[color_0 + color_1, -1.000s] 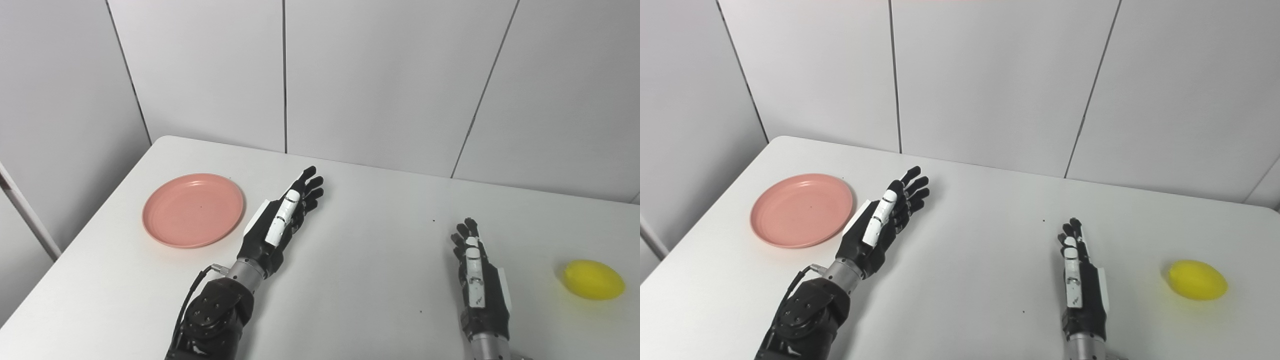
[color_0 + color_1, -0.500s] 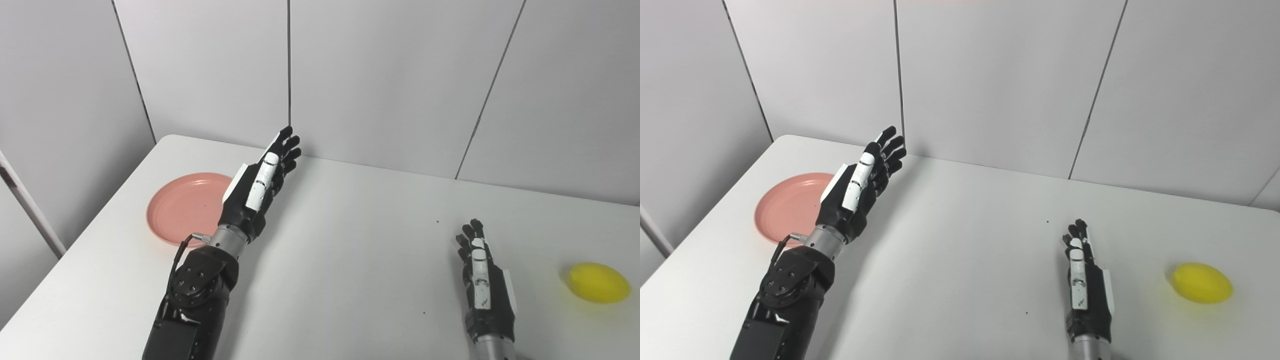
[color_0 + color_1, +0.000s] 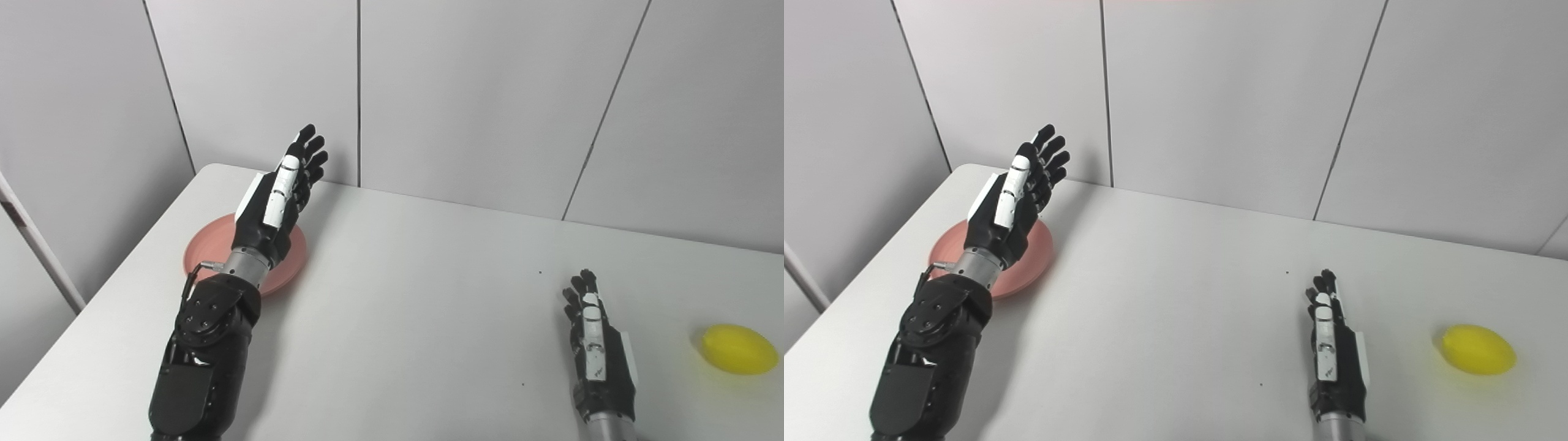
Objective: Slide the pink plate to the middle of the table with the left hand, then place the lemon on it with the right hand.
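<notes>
White table (image 3: 429, 318) with rounded far-left corner. Grey panelled wall (image 3: 478, 98) stands directly behind the far edge, seams running vertically.

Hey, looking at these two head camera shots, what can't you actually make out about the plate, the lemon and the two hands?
- pink plate: its middle is hidden behind the left hand and forearm in both views.
- Whether that open hand touches the plate or is above it: unclear.
- right hand: seen edge-on, palm side hidden; wrist cut off by the bottom edge.
- lemon: its underside and far side are out of sight.
</notes>
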Robot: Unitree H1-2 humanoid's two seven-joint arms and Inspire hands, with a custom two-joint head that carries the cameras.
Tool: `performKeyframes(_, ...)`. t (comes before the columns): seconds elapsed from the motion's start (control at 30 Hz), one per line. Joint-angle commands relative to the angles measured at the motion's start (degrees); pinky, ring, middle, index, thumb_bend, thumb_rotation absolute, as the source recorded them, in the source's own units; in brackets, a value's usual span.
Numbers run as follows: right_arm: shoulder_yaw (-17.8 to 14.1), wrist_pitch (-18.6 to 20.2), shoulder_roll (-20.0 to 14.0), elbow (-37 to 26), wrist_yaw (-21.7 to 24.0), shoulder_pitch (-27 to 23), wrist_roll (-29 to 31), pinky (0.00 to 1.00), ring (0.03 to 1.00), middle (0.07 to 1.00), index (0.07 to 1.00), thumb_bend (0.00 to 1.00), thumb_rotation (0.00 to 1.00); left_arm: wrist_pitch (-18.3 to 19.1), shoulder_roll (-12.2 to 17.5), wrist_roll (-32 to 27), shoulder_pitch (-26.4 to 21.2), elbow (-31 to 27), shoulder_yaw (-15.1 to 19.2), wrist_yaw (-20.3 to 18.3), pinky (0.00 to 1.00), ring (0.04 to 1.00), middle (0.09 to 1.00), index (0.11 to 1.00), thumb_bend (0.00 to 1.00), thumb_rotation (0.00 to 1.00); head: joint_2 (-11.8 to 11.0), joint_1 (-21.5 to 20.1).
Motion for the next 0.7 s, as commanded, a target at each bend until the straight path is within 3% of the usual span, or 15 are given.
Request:
performKeyframes(0.0,-0.54,-1.56,-0.53,0.47,0.25,0.60,-0.15,1.00,0.955,0.966,0.976,0.21,1.00,-2.20,1.86,-0.31,-3.58,-0.48,0.97,0.44,1.00,0.984,0.986,0.969,0.48,1.00,-0.26,0.42)
performKeyframes(0.3,-0.73,-2.16,-0.77,1.01,0.49,0.50,-0.14,1.00,0.959,0.966,0.975,0.21,1.00,-1.12,4.15,-0.76,-4.83,0.08,4.17,1.92,0.97,0.965,0.962,0.932,0.44,1.00,-0.31,0.89)
performKeyframes(0.47,-0.81,-1.53,-0.62,0.42,0.02,0.64,-0.61,1.00,0.950,0.956,0.966,0.20,1.00,0.63,4.81,-1.81,-5.62,0.75,6.32,3.34,0.97,0.962,0.961,0.944,0.41,1.00,-0.29,0.98)
performKeyframes(0.67,-0.97,-1.39,-0.48,0.19,0.13,0.65,-0.34,1.00,0.947,0.953,0.965,0.20,1.00,1.09,7.75,-1.27,-5.52,2.23,7.27,3.57,0.99,0.985,0.987,0.973,0.40,1.00,-0.34,1.16)
